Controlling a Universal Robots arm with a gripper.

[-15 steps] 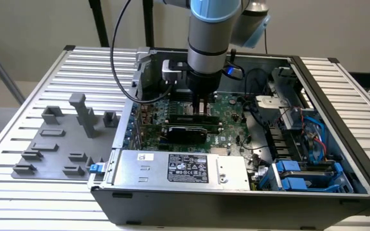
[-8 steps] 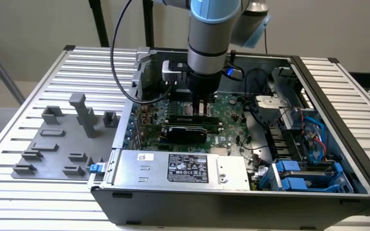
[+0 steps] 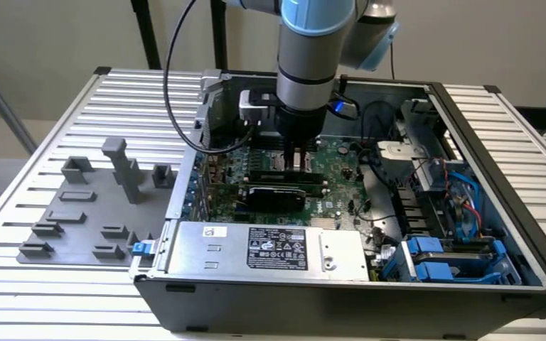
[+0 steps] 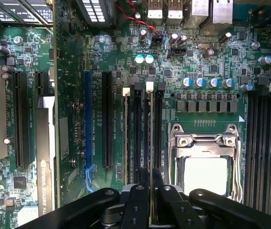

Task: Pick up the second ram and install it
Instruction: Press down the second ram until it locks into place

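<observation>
1. The end effector (image 4: 148,188) is seen lowered inside the open computer case (image 3: 500,213), directly above the motherboard (image 4: 207,62), beside the CPU socket (image 4: 206,157).
2. Its fingers (image 4: 136,200) are nearly closed, pinched on the thin edge of the second ram (image 4: 150,124), which is held edge-on between them.
3. The stick's long axis is aligned with the black memory slots (image 4: 136,129) and runs straight away from the fingertips toward the white latch (image 4: 149,86) at the far end.
4. The stick is judged to sit in or just over its slot; whether it is fully seated cannot be told.
5. Grey holder blocks (image 3: 93,206) stand on the counter (image 3: 26,284), well apart at the exterior view's left.
</observation>
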